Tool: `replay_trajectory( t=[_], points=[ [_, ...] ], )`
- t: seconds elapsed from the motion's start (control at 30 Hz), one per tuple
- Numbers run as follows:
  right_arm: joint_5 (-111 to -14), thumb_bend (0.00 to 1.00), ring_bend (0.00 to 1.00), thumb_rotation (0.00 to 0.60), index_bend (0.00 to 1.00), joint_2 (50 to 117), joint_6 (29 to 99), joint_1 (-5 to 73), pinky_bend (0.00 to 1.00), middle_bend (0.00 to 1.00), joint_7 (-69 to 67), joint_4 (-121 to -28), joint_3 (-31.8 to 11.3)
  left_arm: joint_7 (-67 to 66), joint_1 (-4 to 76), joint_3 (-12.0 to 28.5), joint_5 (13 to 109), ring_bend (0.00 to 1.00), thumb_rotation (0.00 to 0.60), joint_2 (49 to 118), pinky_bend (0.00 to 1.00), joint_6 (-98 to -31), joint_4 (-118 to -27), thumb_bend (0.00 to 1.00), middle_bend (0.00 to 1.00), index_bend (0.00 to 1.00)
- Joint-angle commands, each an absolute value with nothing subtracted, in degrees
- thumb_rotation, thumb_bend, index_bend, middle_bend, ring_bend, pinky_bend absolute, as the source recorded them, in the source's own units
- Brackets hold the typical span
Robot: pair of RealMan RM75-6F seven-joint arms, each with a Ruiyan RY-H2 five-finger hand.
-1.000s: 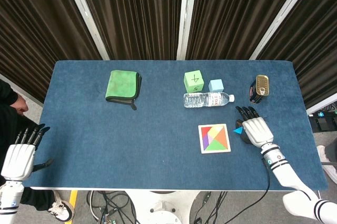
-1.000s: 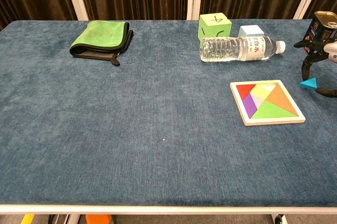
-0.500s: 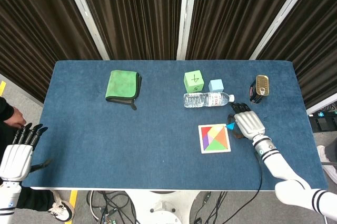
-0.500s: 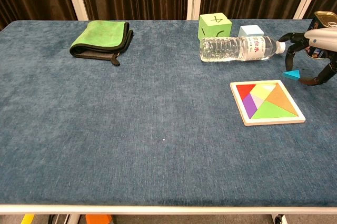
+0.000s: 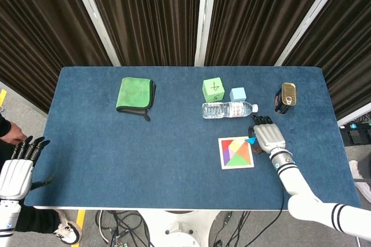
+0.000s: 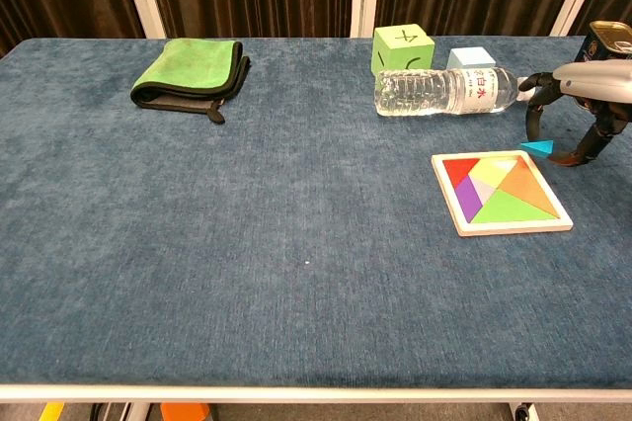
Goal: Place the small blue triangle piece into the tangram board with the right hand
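Moved in from the right edge of the table toward the board since a second ago: right hand [image 6: 583,95], carrying the small blue triangle [image 6: 538,147] along with it. Earlier well off to the board's right; now just past the far right corner of the tangram board [image 6: 502,193], almost over the rim. Same shift visible from the head view, with the right hand [image 5: 266,137] drawn close beside the board [image 5: 236,152].

Pinches the triangle between dark fingertips [image 6: 532,117] pointing downward, holding the piece low over the cloth. The piece hangs a little above the table, not touching it.

Board already mostly filled: red, yellow, orange, purple, green and a pale piece seated. Appears to have a gap along the far edge near the right corner, though too small to be sure of its shape.

Judged as well along: pickup done, carry nearly done. Left to do: bring the triangle over the open slot, turn it to match, lower it in, release and pull back.

Left hand [image 5: 17,169] down at the near left edge of the head view, off the table, fingers spread and holding nothing. Nearby but not in the way: water bottle [image 6: 449,91] lying on its side just behind the board, tin can [image 6: 604,45] at the far right.
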State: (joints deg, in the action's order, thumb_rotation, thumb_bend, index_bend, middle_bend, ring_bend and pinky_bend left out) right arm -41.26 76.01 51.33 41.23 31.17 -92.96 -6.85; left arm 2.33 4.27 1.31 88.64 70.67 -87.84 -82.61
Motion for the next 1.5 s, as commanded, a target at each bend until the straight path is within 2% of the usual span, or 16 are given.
replay_trajectory(
  t=[0.03,0.33,0.67,1.5],
  points=[
    [-38.12,0.29,0.00,0.600,0.58,78.28,54.84,42.04,0.00,0.00,33.27,-94.38,-6.73,2.74,4.24,1.32,88.60,0.01,0.600,70.63,0.11,-87.84,-82.34,0.00,0.12,0.17],
    [-33.68,0.30,0.00,0.600,0.59,81.16,58.53,43.62,0.00,0.00,36.84,-94.85,-6.83,3.98,4.05,1.29,88.54,0.01,0.600,70.52,0.11,-87.99,-81.77,0.00,0.12,0.17],
    [-32.84,0.30,0.00,0.600,0.59,83.10,59.75,44.59,0.00,0.00,38.14,-94.15,-6.68,4.98,4.00,1.40,88.31,0.01,0.600,70.35,0.12,-87.91,-81.40,0.00,0.12,0.17],
    [-33.30,0.30,0.00,0.600,0.58,84.44,59.48,45.15,0.00,0.00,38.26,-92.36,-6.30,5.29,3.96,1.53,87.87,0.01,0.600,70.41,0.12,-87.56,-81.04,0.00,0.12,0.17]
  ],
)
